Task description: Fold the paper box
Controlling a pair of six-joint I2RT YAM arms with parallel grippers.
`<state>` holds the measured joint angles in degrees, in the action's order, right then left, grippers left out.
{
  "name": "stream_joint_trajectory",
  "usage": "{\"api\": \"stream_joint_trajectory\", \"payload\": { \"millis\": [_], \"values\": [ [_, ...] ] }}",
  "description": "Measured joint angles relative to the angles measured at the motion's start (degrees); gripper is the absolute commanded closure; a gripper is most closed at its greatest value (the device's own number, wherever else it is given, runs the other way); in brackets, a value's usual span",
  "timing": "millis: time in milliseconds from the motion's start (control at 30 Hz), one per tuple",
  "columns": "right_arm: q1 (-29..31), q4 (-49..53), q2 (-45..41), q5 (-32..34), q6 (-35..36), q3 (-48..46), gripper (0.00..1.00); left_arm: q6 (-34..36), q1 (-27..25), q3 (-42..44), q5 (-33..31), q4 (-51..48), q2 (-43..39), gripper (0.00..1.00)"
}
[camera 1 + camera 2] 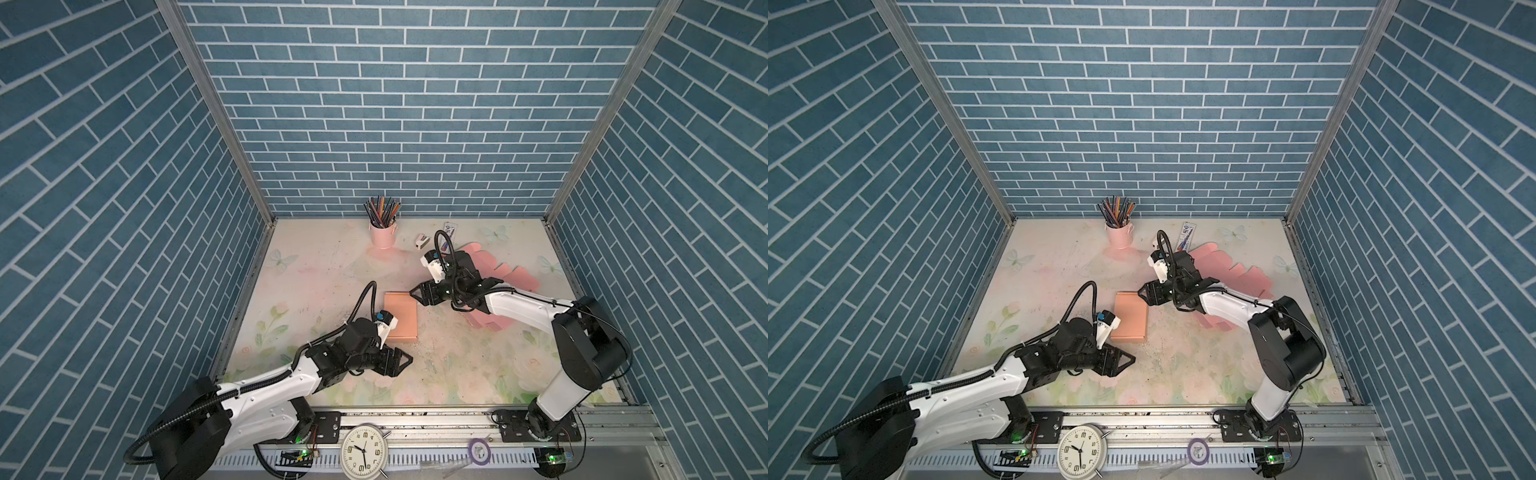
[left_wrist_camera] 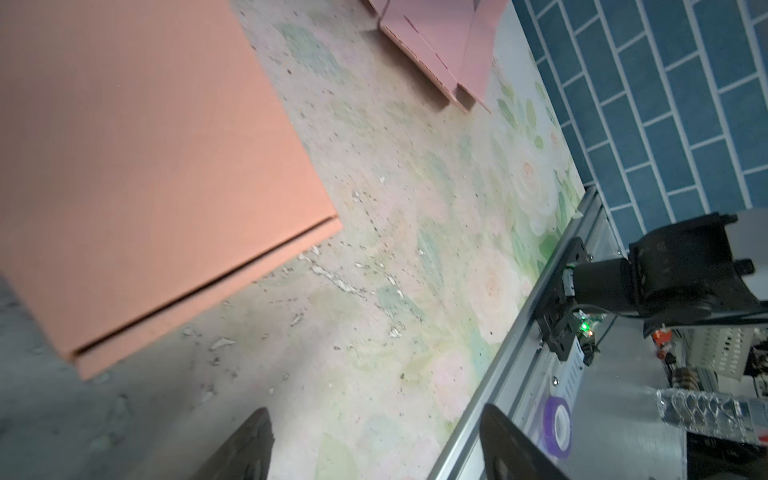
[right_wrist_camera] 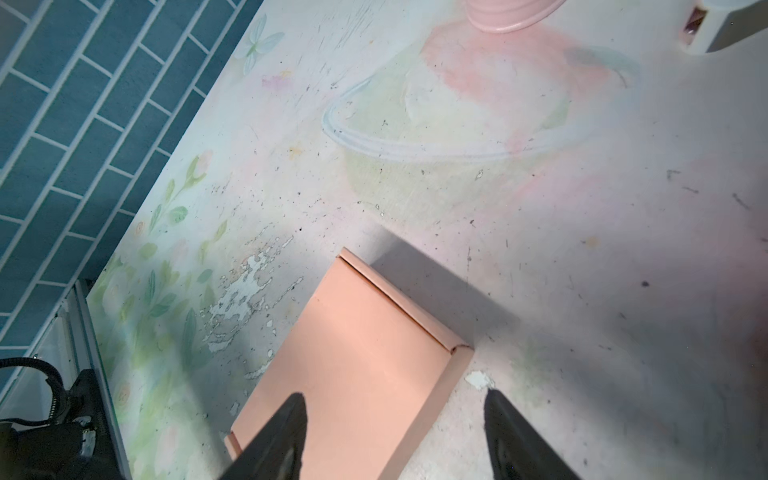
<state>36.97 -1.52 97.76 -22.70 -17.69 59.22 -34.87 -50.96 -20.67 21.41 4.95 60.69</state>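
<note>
While pink sheets (image 1: 515,272) lie at the right, the left gripper (image 1: 405,365) stands open and the right gripper (image 1: 415,298) partly open, both empty, beside the paper box (image 1: 401,318).

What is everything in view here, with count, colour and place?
folded paper box: 1, salmon, middle of the table
flat box blanks: several, pink, overlapping on the table's right side
pencil cup: 1, pink, at the back, holding coloured pencils
small block: 1, white, beside the cup
printed strip: 1, blue and white, near the back edge
tape roll: 1, purple, front frame
alarm clock: 1, white face, front frame
table: 1, pale floral, under everything
left tool: 1, black, open and empty, in front of the box
right tool: 1, black, partly open, at the box's far corner
</note>
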Motion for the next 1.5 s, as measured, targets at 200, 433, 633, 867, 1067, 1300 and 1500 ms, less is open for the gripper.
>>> {"api": "stream_joint_trajectory", "payload": {
  "millis": [200,433,633,867,1067,1300,1500],
  "values": [
    [-0.79,-0.68,7.52,-4.07,-0.04,5.22,0.27,-0.79,-1.90,1.05,-0.98,4.98,3.50,0.21],
    [-1.36,-1.46,13.84,-7.23,-0.04,10.45,0.29,-0.96,-1.97,1.05,-2.19,9.99,9.60,0.20],
    [-1.40,-1.92,16.46,-9.29,-0.02,11.65,0.30,-1.22,-1.40,1.05,-5.03,12.50,10.60,0.21],
    [-1.40,-1.90,16.70,-10.64,0.00,11.47,0.37,-1.68,3.87,1.05,-4.72,15.54,11.06,0.22],
    [-1.42,-2.38,16.37,-11.13,0.04,8.74,0.41,-1.64,8.74,1.97,-2.25,17.77,11.06,0.24],
    [-1.44,-2.91,13.94,-11.21,-0.02,4.15,0.42,-1.18,14.91,3.04,0.72,18.03,10.62,0.26],
    [-1.57,-3.91,10.84,-11.32,-0.07,0.74,0.42,-0.13,19.85,3.04,2.54,18.12,9.92,0.28]
  ]
}}
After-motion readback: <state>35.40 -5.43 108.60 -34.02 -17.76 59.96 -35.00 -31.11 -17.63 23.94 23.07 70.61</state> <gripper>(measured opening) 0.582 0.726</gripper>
